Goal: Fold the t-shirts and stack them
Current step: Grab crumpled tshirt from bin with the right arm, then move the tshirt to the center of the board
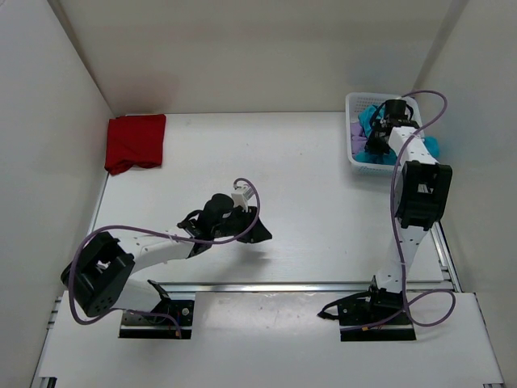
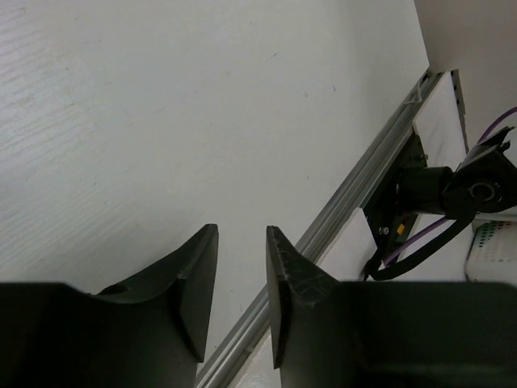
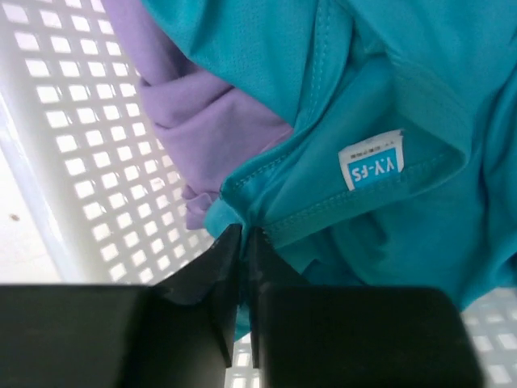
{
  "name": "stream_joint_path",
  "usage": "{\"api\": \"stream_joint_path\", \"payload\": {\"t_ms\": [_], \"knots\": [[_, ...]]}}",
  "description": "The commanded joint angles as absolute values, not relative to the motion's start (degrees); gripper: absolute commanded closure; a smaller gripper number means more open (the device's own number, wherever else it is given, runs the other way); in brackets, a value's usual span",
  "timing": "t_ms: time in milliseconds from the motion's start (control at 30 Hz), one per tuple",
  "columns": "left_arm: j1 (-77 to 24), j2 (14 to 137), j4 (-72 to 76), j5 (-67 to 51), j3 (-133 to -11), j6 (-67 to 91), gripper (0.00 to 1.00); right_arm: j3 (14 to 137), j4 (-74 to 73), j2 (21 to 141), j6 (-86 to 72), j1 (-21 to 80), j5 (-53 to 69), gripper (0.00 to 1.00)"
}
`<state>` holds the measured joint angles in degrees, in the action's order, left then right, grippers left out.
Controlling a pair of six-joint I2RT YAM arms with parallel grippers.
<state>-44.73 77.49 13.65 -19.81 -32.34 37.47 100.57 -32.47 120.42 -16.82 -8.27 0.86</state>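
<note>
In basket [image 3: 73, 162], right hand [image 3: 245, 236] pinches teal shirt [image 3: 404, 73] edge.

top: overhead, whole table [image 1: 307, 202] | left wrist: low over table | right wrist: close inside basket [image 1: 350, 133], top-shared

White lattice basket [image 1: 350, 133] sits at the table's [image 1: 307, 182] far-right corner.

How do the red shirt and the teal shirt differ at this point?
The red shirt lies folded on the table, far left; the teal shirt sits crumpled in the white basket, far right. The red shirt is untouched; the right gripper's jaws pinch the teal shirt's neckline. Both are plain cloth.
</note>
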Motion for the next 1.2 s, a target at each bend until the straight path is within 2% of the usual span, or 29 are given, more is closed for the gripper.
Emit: {"api": "stream_joint_path", "payload": {"t_ms": [0,33,100,200,267,400,667,767,833,933,1033,1133,1167], "knots": [[-43.95,76.03,17.66,-21.88,-32.25,38.93,0.63,103.35,-33.22,119.45,-17.05,-7.74,0.88,0.99],[-43.77,76.46,17.32,-21.8,-32.43,39.02,0.68,103.01,-32.53,118.4,-16.79,-7.56,1.23,1.0],[-43.42,77.16,17.05,-22.84,-32.96,39.46,0.69,101.79,-31.47,115.68,-17.22,-6.86,0.09,1.0],[-42.63,77.87,17.58,-23.64,-32.87,41.39,0.65,102.48,-30.59,109.28,-16.62,-5.54,-3.16,1.0],[-41.31,78.22,17.67,-24.69,-32.96,42.27,0.62,104.05,-30.24,103.56,-16.96,-5.28,-1.15,1.0],[-39.02,77.44,18.63,-25.14,-32.34,45.08,0.61,108.97,-30.76,95.37,-14.6,-0.72,-0.62,1.0],[-28.05,72.17,16.17,-24.61,-30.42,50.18,0.56,123.37,-24.44,87.1,-17.13,12.03,21.77,1.0],[-22.08,69.79,15.64,-25.74,-28.83,51.59,0.54,130.93,-21.28,89.29,-22.13,13.36,31.86,1.0],[-17.68,67.77,15.56,-26.8,-27.77,53.78,0.53,131.14,-17.77,89.12,-25.29,12.66,36.2,1.0],[-11.96,64.52,14.51,-27.69,-26.28,53.71,0.51,124.21,-9.86,88.07,-30.92,9.68,42.88,1.0],[-8.97,62.76,12.49,-26.11,-25.58,52.74,0.48,108.77,1.45,84.31,-34.71,6.34,50.78,1.0],[-10.01,62.84,10.73,-24.18,-24.79,50.9,0.45,77.8,18.04,79.38,-39.46,3.79,51.32,1.0],[-10.37,63.19,8.98,-23.21,-24.87,49.41,0.45,73.69,19.24,79.37,-40.42,2.74,50.37,1.0]]}}
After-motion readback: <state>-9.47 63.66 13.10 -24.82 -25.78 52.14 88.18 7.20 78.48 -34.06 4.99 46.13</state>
